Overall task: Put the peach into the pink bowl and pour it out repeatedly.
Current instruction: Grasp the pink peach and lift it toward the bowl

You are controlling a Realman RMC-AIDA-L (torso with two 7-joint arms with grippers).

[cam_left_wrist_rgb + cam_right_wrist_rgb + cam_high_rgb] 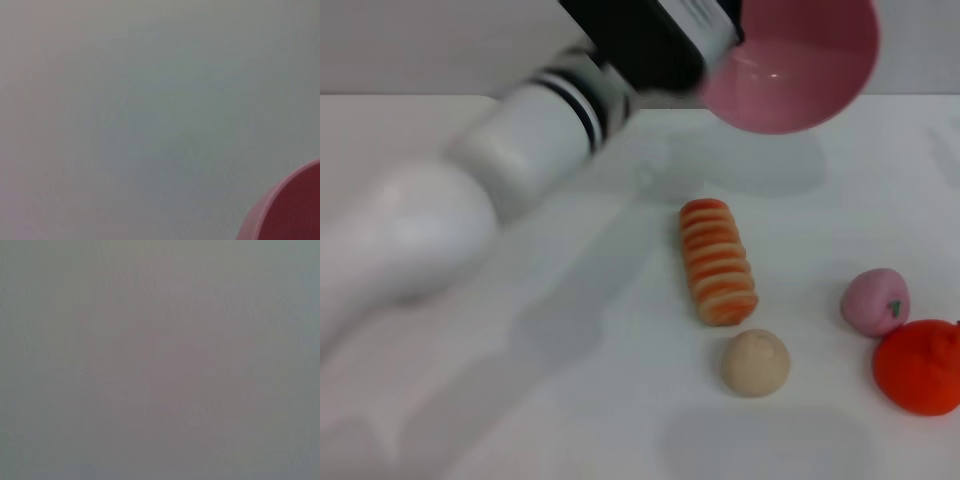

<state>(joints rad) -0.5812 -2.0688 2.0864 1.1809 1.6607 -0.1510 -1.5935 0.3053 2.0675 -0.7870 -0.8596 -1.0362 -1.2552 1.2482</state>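
Peach point(876, 301) down on the white table point(570, 400), at roughly four o'clock in the head view, touching the orange-red fruit point(918, 367) at its own five o'clock. Well apart from the left gripper point(705, 55), which sits up at one o'clock at the near rim of the pink bowl point(790, 65). Bowl raised off the table and tilted, glossy inside turned toward the camera, nothing seen inside. Rim of the bowl also at the corner of the left wrist view point(290, 210). Fingers hidden behind the wrist housing, so spread impossible to tell; bowl apparently carried by that arm. Right gripper out of sight in every view.

Counted from left to right: one striped orange-and-cream roll point(718, 262), one beige ball point(755, 362), one peach, one orange-red fruit; one bowl above.
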